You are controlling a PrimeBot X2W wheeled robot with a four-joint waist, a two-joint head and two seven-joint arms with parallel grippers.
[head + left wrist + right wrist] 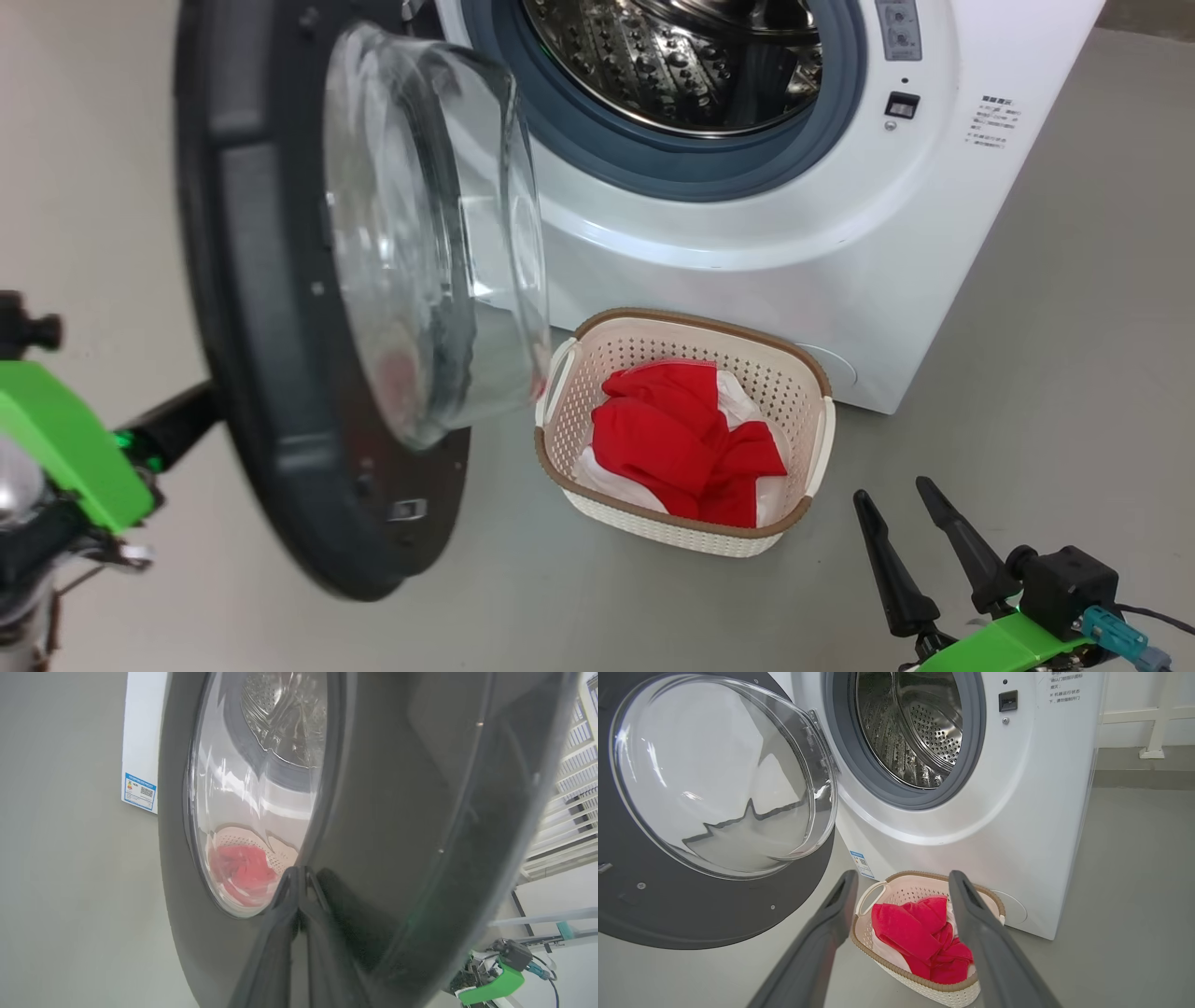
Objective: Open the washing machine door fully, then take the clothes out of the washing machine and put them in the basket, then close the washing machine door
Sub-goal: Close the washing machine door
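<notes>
Closing the door (252, 280) seems all that is remaining: clothes (672, 439) are lying in the basket (672, 532), left gripper (300, 871) pinched together against the door, right gripper (892, 489) spread apart.

Washing machine door (257, 280) is open, swung out on its hinge to the left of the opening, black rim edge-on in the head view and the clear glass bowl (429, 233) bulging toward the machine. Washing machine (747, 252) is white with a grey seal (653, 163) around the steel drum (672, 56), and no fabric shows in the visible part of the drum. Basket (695, 319), cream with a brown rim, sits on the floor just in front of the machine's lower panel below the opening, with the clothes (686, 439) heaped inside it, red over white.
</notes>
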